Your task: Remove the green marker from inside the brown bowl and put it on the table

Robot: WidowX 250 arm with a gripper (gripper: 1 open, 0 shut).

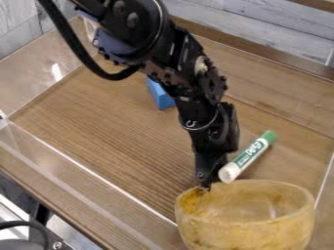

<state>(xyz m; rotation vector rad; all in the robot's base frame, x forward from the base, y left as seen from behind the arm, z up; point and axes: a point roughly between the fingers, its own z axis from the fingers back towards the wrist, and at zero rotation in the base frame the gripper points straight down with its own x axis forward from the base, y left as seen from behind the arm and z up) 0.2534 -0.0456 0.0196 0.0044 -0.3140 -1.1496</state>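
One slim, stiff EXPO marker [248,156], likely light and slightly slippery, lies just behind the wooden bowl [245,217] on the worktop [98,137], best pinched mid-barrel if moved again; the tool [205,184], beside the bowl's rim, is closed.
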